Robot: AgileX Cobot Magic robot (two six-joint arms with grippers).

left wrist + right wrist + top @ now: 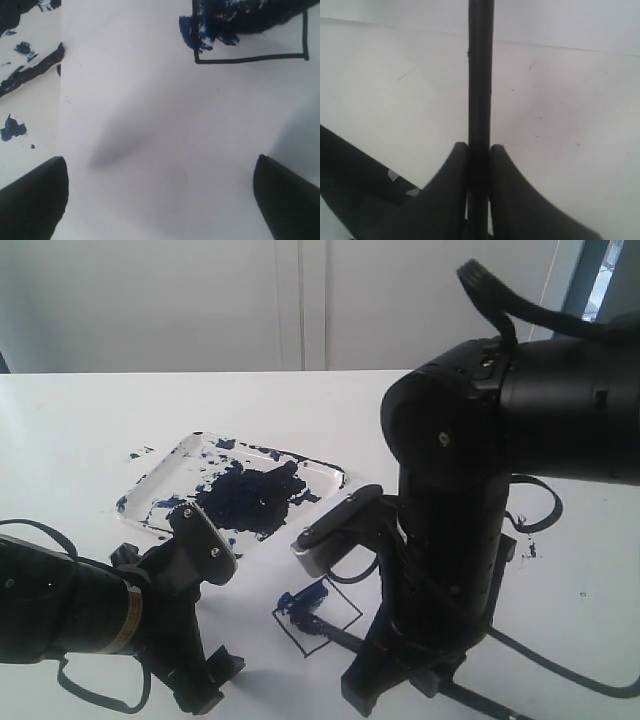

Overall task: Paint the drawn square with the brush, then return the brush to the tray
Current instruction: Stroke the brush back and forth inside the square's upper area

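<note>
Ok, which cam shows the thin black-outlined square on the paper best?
Exterior view: the whole thin black-outlined square with its blue smear shows. Left wrist view is closer but crops it at the frame edge. Right wrist view shows none of it.

- Table (80,420): white, flat, matte; runs back to the wall.
- Wall (150,300): pale, plain, with a vertical seam (300,300) between panels.
- Window (605,280): narrow strip at the far right corner, bright, with a dark frame.
- Paper (150,150): white sheet lying flat on the table, one straight edge visible in the left wrist view; a soft grey shadow (115,145) falls across it.
- Blue flecks (140,452): small paint marks on the bare table, mid-left.
- More flecks (530,550) at the right side, and a lone dot (582,593) beyond.
</note>
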